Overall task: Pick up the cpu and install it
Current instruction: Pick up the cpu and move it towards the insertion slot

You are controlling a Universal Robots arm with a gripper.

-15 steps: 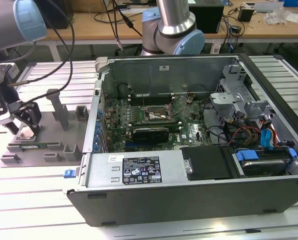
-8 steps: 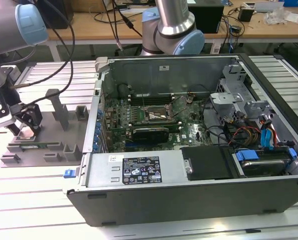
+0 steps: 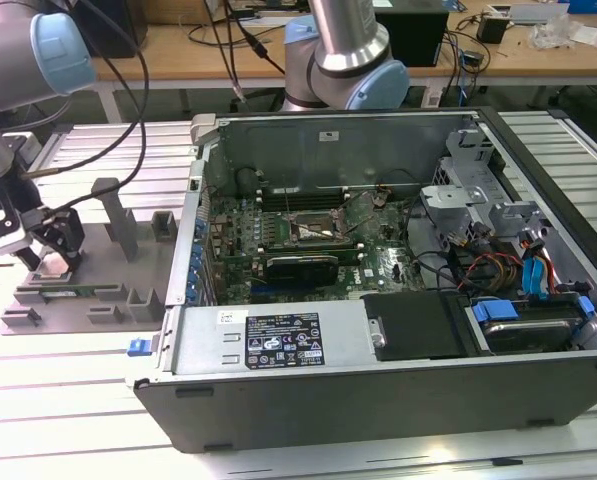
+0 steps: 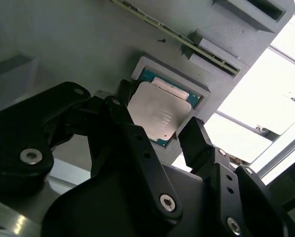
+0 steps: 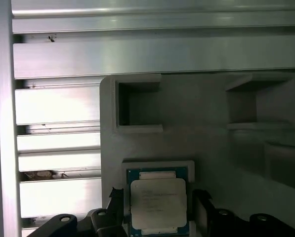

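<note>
In a shallow square pocket of the grey fixture [image 5: 206,133], the cpu [image 5: 158,197] is lying flat with its silver lid facing up and a thin green edge showing around it. The pocket is fitting closely round the chip, which I judge is there to keep it square and in a known spot for a clean pick. The gripper [image 5: 158,210] is hanging directly over it with its jaws apart. In the second wrist view the two black fingers [image 4: 194,136] are standing one on each side of the cpu [image 4: 159,116], straddling it rather than clamping it. Whether either pad is already grazing the chip's edge is hard to say from these angles, but nothing is looking lifted or tilted. In the exterior view the gripper [image 3: 46,250] is sitting low over the fixture [image 3: 113,290] on the exterior view's left, well apart from the open computer case [image 3: 378,400] on the exterior view's right. Inside the case, the motherboard socket [image 3: 313,228] is lying near the middle of the board, on the far side of the case. The fixture is resting on the ribbed aluminium table [image 5: 58,103]. The pick is not yet made, and the install has not begun.
</note>
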